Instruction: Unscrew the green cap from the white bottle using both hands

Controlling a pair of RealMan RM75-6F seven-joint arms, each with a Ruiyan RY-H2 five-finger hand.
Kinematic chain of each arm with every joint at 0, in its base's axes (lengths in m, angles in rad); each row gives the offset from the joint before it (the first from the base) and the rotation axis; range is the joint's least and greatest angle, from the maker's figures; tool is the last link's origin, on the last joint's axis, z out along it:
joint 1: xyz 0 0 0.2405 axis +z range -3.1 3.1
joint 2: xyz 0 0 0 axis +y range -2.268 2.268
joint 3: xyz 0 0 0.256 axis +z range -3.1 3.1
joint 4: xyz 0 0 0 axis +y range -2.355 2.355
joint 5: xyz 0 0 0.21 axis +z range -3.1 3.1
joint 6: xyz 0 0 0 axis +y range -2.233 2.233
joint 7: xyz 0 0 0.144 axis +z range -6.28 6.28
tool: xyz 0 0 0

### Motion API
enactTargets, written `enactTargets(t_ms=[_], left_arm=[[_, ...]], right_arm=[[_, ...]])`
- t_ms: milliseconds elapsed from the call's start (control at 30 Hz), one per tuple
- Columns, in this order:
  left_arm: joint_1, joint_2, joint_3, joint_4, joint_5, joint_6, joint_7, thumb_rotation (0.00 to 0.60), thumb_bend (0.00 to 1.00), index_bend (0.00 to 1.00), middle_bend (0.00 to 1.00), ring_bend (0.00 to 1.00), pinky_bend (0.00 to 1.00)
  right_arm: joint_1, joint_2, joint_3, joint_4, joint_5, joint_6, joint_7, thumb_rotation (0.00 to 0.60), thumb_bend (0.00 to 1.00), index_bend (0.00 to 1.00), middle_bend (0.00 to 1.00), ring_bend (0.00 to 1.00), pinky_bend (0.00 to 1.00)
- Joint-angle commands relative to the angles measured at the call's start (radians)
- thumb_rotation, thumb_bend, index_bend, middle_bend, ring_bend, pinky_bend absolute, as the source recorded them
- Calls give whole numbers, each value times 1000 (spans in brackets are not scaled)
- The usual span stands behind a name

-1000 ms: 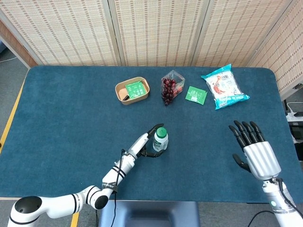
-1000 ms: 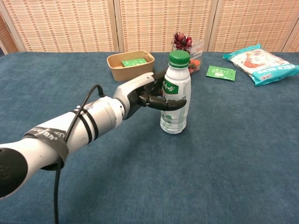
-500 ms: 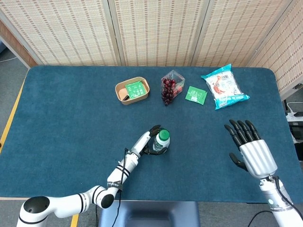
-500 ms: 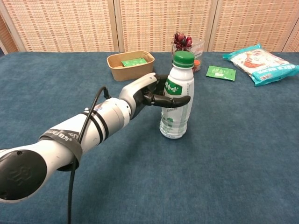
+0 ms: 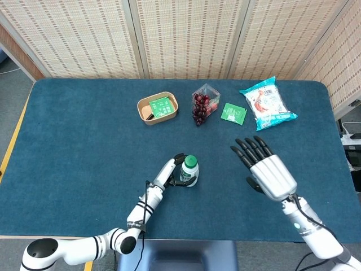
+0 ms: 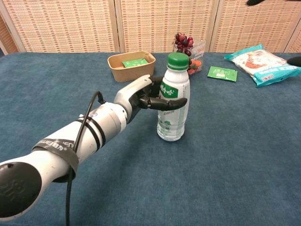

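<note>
Now: left hand (image 6: 148, 97) grips bottle (image 6: 172, 101) upright | right hand (image 5: 265, 170), empty and spread, has moved nearer | cap (image 6: 178, 61) still on, untouched.

Blue table (image 5: 84, 141): bowl (image 5: 157, 107), grapes box (image 5: 204, 103), sachet (image 5: 233, 113), snack bag (image 5: 267, 103), bottle (image 6: 173, 99).

White bottle (image 6: 172, 113) w/ green cap (image 6: 178, 60), dark blue table (image 5: 84, 141).

Bare surface (image 5: 225, 186) lies between the bottle (image 6: 172, 99) and the right hand (image 5: 265, 169). The left hand's (image 6: 141, 96) fingers (image 6: 167, 102) wrap the bottle's left side and front. The cap (image 6: 178, 60) stands uncovered. Bowl (image 5: 158, 108), grapes (image 5: 202, 105) and packets (image 5: 265, 103) sit well behind.
</note>
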Motion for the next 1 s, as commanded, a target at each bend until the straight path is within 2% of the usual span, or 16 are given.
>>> enactTargets(t_ms=[33,267,500,733,1000], left_arm=[[18,6,11,-10,22,38,20,600,621,767,804,259,0],[51,30,32,-51,53,86,33,600,641,778,817,272,0],[67,37,61,-66,55,78,48,600,651,782,824,282,0],[68,32,65,-56,42,55,52,600,653,784,828,282,0],[65,40,44,-64,4,18,61,600,653,784,828,283,0]], right_arm=[[79,10,23,-53,64,-101,-68,600,213,102,0,0,0],[157,-42,32,-83,166,-157,-214,600,213,156,0,0,0],[186,-81,25,-78,258,-135,-288,600,213,156,0,0,0],[207,-88,8,-76,294,-141,-318,600,213,156,0,0,0],[269,-113,-14,-73,380,-165,-400,600,213,171,0,0,0]])
